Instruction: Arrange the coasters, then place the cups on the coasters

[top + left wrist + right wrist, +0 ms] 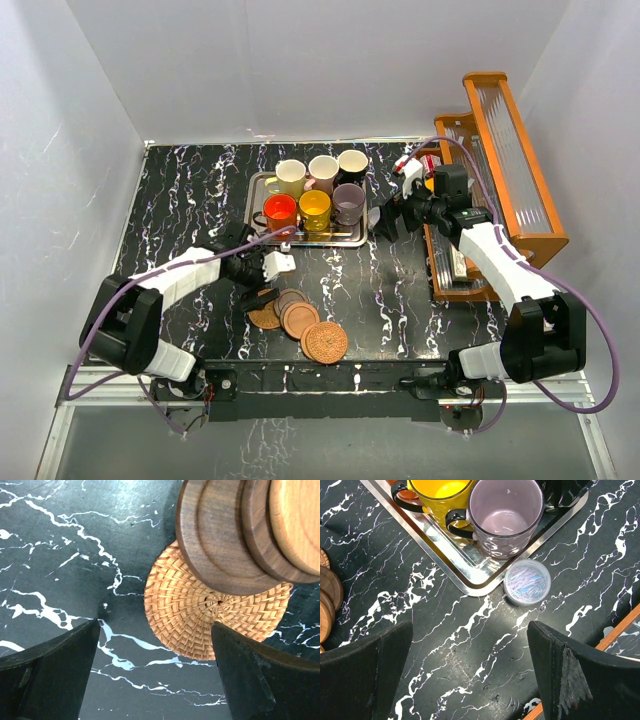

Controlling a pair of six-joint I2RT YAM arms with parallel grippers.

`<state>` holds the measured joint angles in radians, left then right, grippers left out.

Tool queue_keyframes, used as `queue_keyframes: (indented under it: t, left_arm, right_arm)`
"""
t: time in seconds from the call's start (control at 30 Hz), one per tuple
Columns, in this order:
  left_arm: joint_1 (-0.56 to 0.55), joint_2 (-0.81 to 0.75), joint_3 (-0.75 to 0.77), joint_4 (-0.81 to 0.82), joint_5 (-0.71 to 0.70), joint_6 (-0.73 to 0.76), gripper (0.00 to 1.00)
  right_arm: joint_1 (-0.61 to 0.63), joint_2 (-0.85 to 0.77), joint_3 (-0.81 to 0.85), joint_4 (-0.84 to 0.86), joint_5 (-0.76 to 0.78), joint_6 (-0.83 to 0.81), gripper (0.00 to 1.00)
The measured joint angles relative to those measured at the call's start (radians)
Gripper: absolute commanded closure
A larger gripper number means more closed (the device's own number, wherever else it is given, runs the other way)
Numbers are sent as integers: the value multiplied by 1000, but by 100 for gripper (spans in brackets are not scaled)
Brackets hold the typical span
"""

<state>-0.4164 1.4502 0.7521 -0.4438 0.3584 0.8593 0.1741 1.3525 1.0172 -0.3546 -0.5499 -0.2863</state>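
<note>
Though round alike, wicker coaster (200, 615) beneath wooden discs (220, 535)

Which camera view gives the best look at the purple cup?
The right wrist view: the purple cup is close, showing its empty inside and handle. The top view shows it small, in the tray's corner beside the yellow cup. The left wrist view misses it.

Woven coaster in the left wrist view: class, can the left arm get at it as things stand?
Probably yes: the open left gripper hangs above the woven coaster, much of it bare, though a dark wooden coaster overlaps one edge.
</note>
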Motion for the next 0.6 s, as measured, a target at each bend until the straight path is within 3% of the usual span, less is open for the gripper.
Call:
queue_keyframes:
  t: [0.13, 0.6]
  left_arm:
    - [27, -6, 0, -4, -19, 28, 10]
    - [286, 6, 39, -29, -114, 185, 10]
  right_arm:
    - [-3, 0, 0, 0, 0, 0, 2]
    - [-13, 0, 0, 0, -1, 0, 2]
